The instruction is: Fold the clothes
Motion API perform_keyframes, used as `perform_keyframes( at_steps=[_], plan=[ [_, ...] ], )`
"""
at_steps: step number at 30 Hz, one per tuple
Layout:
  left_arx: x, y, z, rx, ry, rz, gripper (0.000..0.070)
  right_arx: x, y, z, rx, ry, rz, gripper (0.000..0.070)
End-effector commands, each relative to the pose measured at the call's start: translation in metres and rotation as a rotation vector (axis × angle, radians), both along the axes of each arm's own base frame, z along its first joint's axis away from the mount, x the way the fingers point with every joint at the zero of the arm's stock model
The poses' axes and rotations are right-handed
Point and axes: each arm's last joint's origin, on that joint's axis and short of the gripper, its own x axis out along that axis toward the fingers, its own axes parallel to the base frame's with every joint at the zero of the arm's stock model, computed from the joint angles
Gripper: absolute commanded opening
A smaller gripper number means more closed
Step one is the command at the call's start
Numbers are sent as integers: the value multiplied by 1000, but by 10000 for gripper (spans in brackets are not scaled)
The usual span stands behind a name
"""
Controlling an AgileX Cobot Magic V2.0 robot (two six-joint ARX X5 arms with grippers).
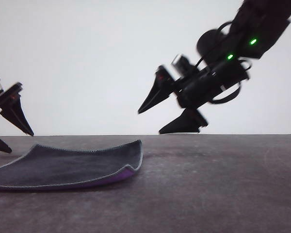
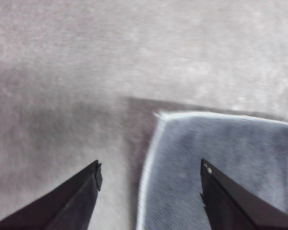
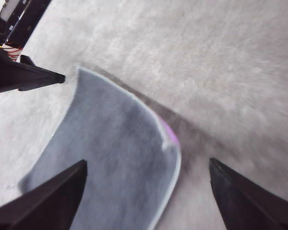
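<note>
Cloth (image 1: 63, 167), one piece, grey face up with purple showing beneath its raised edge, lies on the counter (image 1: 218, 184). Left hand (image 1: 2, 131) spread beside it; right hand (image 1: 157, 119) spread, well above. No writing visible.

Grey table, pale wall

A dark grey, faintly mottled table (image 1: 223, 184) ran across the whole front view, its far edge meeting a plain whitish wall (image 1: 87, 58) behind.
</note>
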Motion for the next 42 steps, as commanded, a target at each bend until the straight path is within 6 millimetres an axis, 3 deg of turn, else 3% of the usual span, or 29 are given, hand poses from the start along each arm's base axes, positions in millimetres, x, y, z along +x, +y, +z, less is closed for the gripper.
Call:
perform_keyframes(
  at_steps=[1, 8, 19, 25, 42],
  plan=[
    [8, 1, -3, 4, -16, -25, 399, 6, 12, -5, 15, 24, 9, 509],
    [16, -2, -7, 15, -38, -43, 399, 9, 35, -19, -2, 37, 34, 464],
    [22, -16, -7, 119, -68, -43, 399, 9, 36, -22, -72, 9, -23, 461],
    [23, -23, -7, 123, -78, -60, 394, 9, 37, -22, -73, 9, -21, 314],
    [23, -33, -7, 109, -79, -92, 383, 8, 35, -25, -110, 16, -22, 306]
  ],
)
